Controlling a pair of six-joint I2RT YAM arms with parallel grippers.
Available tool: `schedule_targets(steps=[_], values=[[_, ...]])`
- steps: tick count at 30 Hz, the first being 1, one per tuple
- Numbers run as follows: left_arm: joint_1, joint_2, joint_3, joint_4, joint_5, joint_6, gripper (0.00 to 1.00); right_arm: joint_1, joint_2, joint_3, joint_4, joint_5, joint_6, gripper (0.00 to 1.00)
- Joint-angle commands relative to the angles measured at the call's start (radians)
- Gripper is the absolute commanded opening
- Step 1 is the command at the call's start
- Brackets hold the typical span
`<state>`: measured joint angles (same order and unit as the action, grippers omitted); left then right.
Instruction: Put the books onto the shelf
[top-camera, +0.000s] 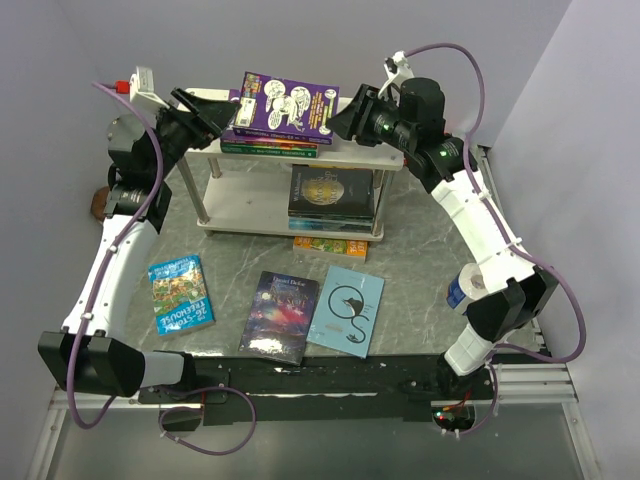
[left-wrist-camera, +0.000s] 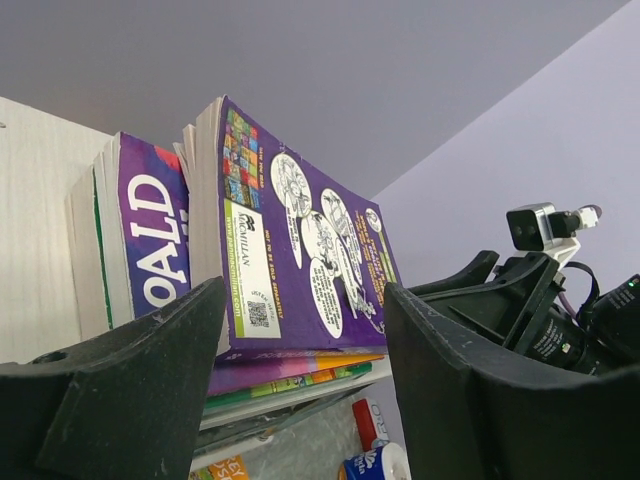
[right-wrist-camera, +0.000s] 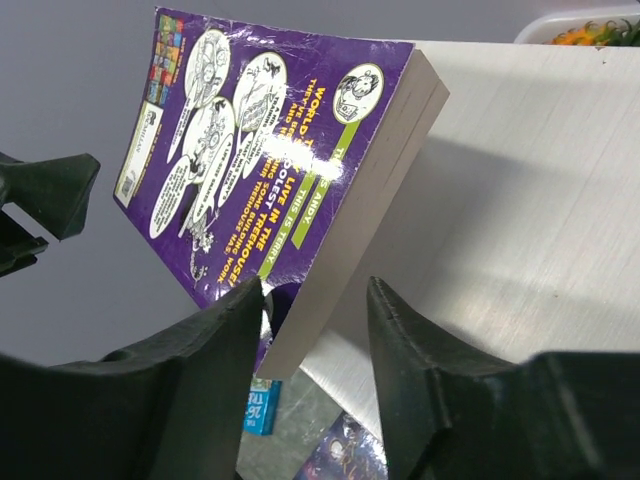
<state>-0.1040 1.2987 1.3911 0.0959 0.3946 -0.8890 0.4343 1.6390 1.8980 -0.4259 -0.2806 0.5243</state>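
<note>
Book (top-camera: 289, 103) overhangs shelf (top-camera: 340, 155) edge.

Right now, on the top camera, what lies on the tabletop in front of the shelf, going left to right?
blue cartoon book → dark starry book → light blue book with the black swirl → white-and-blue tape roll

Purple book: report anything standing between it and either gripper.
Nothing visible does. The purple book lies atop the stack on the shelf, and the left gripper and right gripper flank its ends with open jaws.
</note>
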Motion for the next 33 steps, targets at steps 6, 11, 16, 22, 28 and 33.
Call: schedule_targets(steps=[6,11,16,22,28,33], values=[[0.004,0.008,-0.009,0.064,0.038,-0.013,0.68,0.018,0.024,0.078,0.027,-0.012,-0.018,0.46],[0.004,0.008,-0.023,0.065,0.049,-0.013,0.66,0.035,0.047,0.099,0.023,-0.019,-0.026,0.44],[0.004,0.011,-0.023,0.056,0.047,0.002,0.66,0.046,0.073,0.139,0.006,-0.023,-0.029,0.43],[0.004,0.004,-0.027,0.041,0.036,0.016,0.65,0.053,0.096,0.171,-0.004,-0.029,-0.029,0.42],[0.004,-0.015,-0.041,0.039,0.032,0.018,0.65,0.07,0.117,0.2,-0.014,-0.032,-0.032,0.41],[0.004,-0.039,-0.053,0.025,0.009,0.03,0.65,0.08,0.125,0.21,-0.017,-0.032,-0.03,0.41]])
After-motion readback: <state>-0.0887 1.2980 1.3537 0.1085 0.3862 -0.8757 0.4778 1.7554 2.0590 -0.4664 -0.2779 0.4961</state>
